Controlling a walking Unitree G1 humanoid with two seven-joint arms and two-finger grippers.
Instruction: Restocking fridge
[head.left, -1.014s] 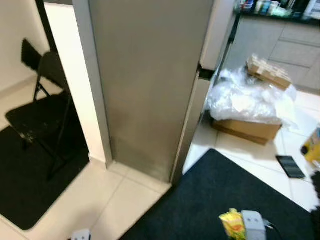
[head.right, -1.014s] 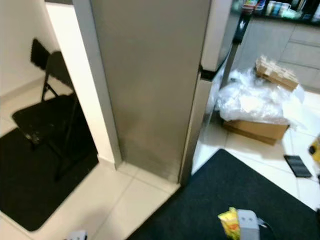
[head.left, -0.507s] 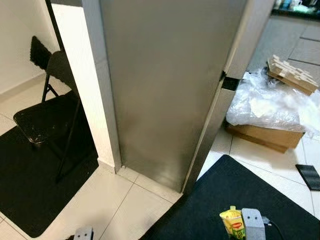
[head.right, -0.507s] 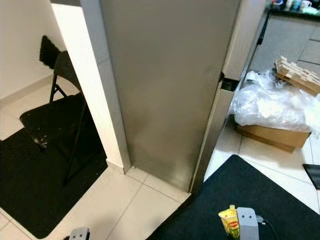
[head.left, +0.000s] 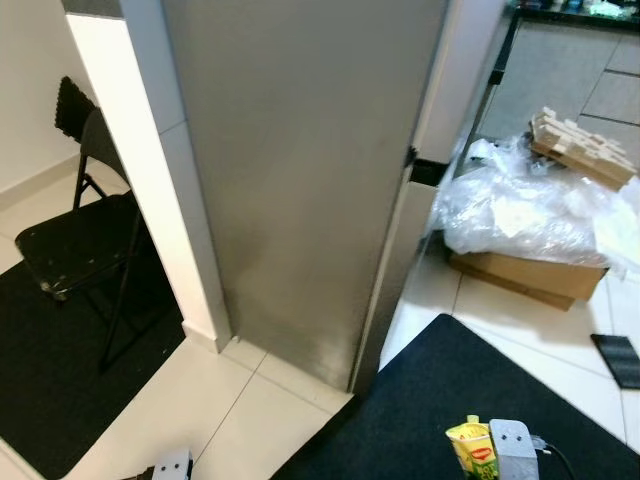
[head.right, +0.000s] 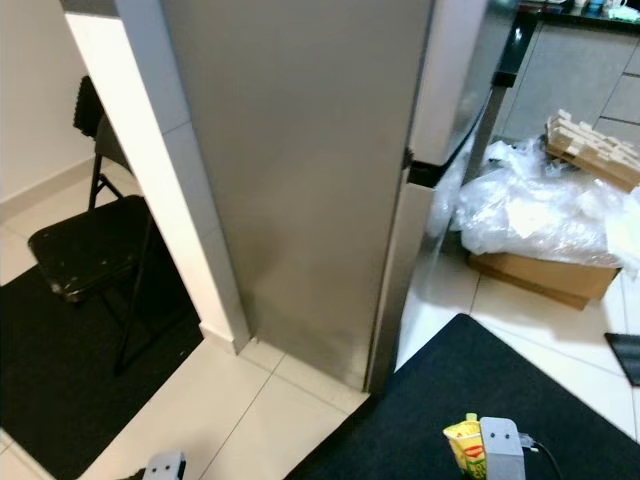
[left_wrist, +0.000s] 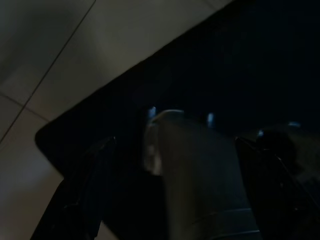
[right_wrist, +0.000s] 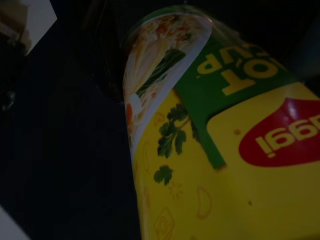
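Observation:
The fridge (head.left: 300, 170) stands before me as a tall steel block with its doors shut; its front edge and the dark gap between the doors (head.left: 412, 160) face right. My right gripper (head.right: 478, 452) is low at the bottom edge, over the dark mat, shut on a yellow and green Maggi noodle cup (right_wrist: 225, 150), whose top (head.left: 468, 440) sticks up beside the grey wrist. My left arm (head.left: 172, 466) hangs low at the bottom left. In its dark wrist view a pale cylindrical shape (left_wrist: 195, 170) sits close to the camera over the mat's edge.
A black folding chair (head.left: 75, 230) stands on a black mat at the left, beyond a white wall pillar (head.left: 150, 170). Right of the fridge lie a cardboard box under clear plastic (head.left: 525, 215), wooden blocks (head.left: 580, 145), and a dark phone-like slab (head.left: 620, 358).
The camera swung left and then partly back right, so the fridge and box shifted in the picture. Both arms and the noodle cup keep their place in view.

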